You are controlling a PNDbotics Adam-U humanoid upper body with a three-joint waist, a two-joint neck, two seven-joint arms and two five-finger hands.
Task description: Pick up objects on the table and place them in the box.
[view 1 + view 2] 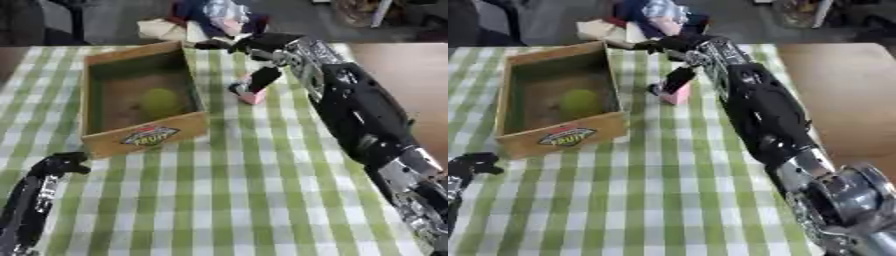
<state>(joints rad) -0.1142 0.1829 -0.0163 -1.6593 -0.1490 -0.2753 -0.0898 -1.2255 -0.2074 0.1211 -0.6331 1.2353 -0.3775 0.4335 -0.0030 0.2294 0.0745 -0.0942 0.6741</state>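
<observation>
Reaching across the bench [262, 200], right hand [262, 52] over one small pink object [252, 96] just right of the wooden box [144, 137].

One box, at 10 o'clock on the green-checked cloth; its front wall carries an oval red-and-yellow label [150, 136], writing too blurred to read for certain. One round green fruit [162, 102] lies inside, toward the near right of the box floor. Pink object sits at about 1 o'clock, close beside the box's right wall; dark fingers [262, 79] are spread open around it, pointing mostly left, but whether they pinch it I cannot tell. Left hand [63, 164] at 8 o'clock, fingers curled, holding nothing; left eye view shows its forearm too, right eye view only the hand at the edge.
</observation>
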